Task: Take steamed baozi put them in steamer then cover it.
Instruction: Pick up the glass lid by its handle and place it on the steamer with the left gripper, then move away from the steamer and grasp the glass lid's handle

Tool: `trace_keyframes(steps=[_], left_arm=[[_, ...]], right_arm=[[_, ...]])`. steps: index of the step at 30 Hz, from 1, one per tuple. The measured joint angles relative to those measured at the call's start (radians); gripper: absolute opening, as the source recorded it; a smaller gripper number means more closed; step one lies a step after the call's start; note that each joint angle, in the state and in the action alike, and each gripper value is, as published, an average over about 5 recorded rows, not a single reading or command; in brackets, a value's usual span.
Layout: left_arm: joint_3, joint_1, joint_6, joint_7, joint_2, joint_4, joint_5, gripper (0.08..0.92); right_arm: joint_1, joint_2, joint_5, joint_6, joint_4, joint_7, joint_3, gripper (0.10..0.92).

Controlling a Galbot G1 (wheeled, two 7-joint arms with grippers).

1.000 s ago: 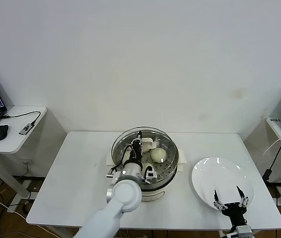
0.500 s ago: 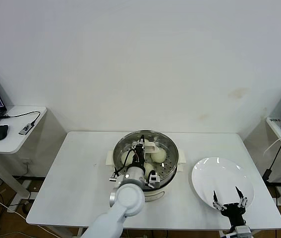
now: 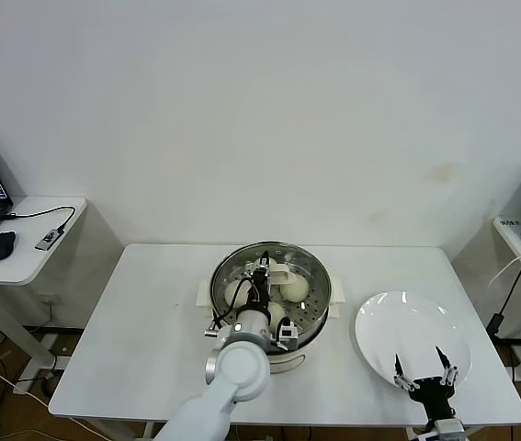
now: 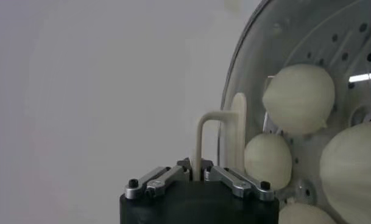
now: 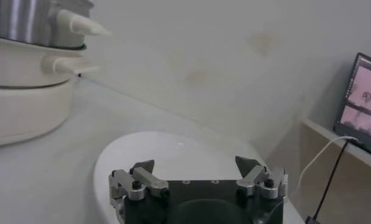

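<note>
Lid in my left grip over the steamer

My left gripper [image 4: 198, 178] was clamped on the cream handle [image 4: 219, 137] of the glass lid [image 3: 269, 276], holding it over the steamer [image 3: 318, 312] at the middle of the table [image 3: 150, 322]. Through the glass the buns [image 4: 299, 98] sat on the holed tray. My right gripper [image 5: 197, 176] hung with jaws spread wide above the near edge of the white plate [image 3: 412, 331], well apart from the steamer.

Steamer [image 3: 269, 303] mouth blocked by left gripper [image 3: 262, 272] and cover [image 4: 219, 137]; bare tabletop [image 3: 141, 312] alongside.
</note>
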Motion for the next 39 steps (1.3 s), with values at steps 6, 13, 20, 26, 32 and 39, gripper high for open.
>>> trace_keyframes(steps=[6, 13, 20, 26, 32, 39], left_arm=[[-0.005, 0.009, -0.008, -0.003, -0.001, -0.002, 0.012, 0.16], [-0.011, 0.018, -0.016, -0.01, 0.003, -0.01, 0.022, 0.315], [-0.018, 0.032, -0.021, -0.019, 0.01, -0.032, 0.025, 0.522], [-0.018, 0.028, -0.025, -0.021, 0.013, -0.035, 0.02, 0.703], [-0.017, 0.023, -0.03, -0.016, 0.014, -0.026, 0.011, 0.723], [-0.011, 0.017, -0.046, -0.011, 0.014, -0.022, 0.01, 0.524]], right_arm=[[0.0, -0.003, 0.0, 0.0, -0.002, -0.001, -0.002, 0.823], [0.0, -0.003, -0.003, 0.001, -0.002, -0.002, -0.007, 0.823], [-0.001, 0.001, -0.009, 0.0, -0.001, -0.003, -0.013, 0.823], [-0.002, 0.005, -0.014, -0.001, 0.002, -0.003, -0.018, 0.823], [-0.007, 0.004, -0.016, 0.0, 0.005, -0.004, -0.018, 0.823], [-0.004, 0.004, -0.016, -0.001, 0.004, -0.004, -0.021, 0.823]])
